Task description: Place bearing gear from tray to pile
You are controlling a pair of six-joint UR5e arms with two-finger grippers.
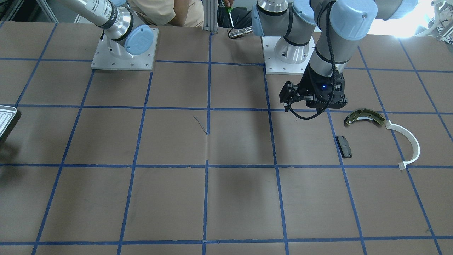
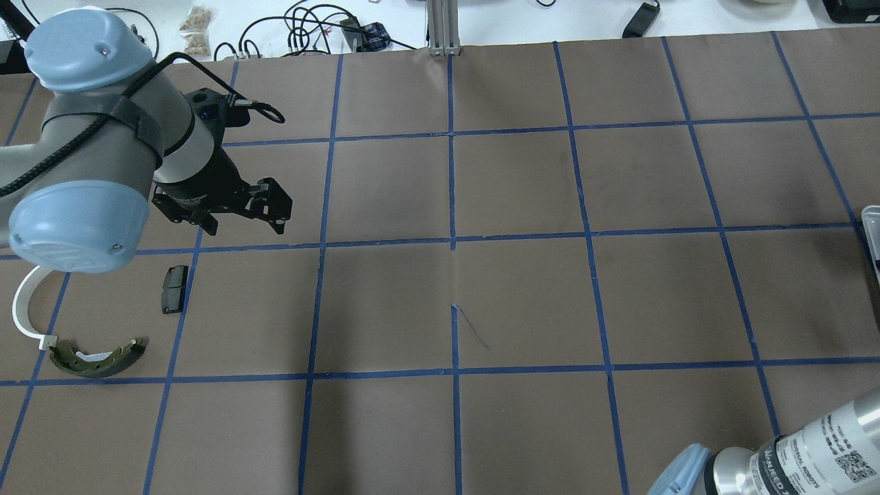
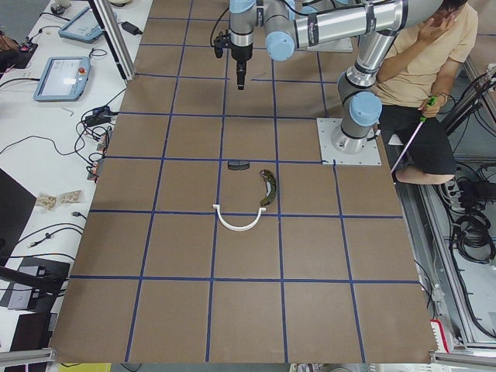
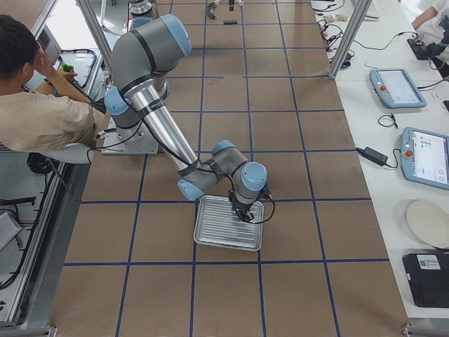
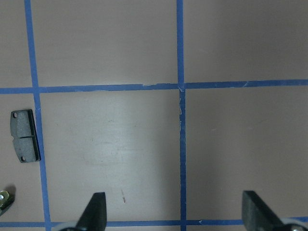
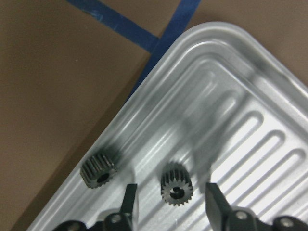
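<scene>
Two small dark bearing gears lie in a corner of the ribbed metal tray [image 6: 240, 120]. One gear [image 6: 176, 189] sits between the fingers of my closing right gripper [image 6: 171, 199], which does not touch it. The other gear [image 6: 98, 171] lies to its left. The exterior right view shows this gripper [image 4: 242, 210] low over the tray [image 4: 217, 232]. The pile is an olive brake shoe [image 1: 364, 117], a white half-ring [image 1: 410, 141] and a black pad [image 1: 343, 146]. My left gripper [image 5: 175, 214] is open and empty, pointing down above the table beside the pad [image 5: 22, 136].
A seated operator [image 4: 35, 105] is behind the robot bases [image 1: 124, 49]. An aluminium post [image 1: 210, 14] stands at the table's back edge. Tablets [image 4: 396, 88] and cables lie on the side bench. The tray's edge shows at the left side of the front view.
</scene>
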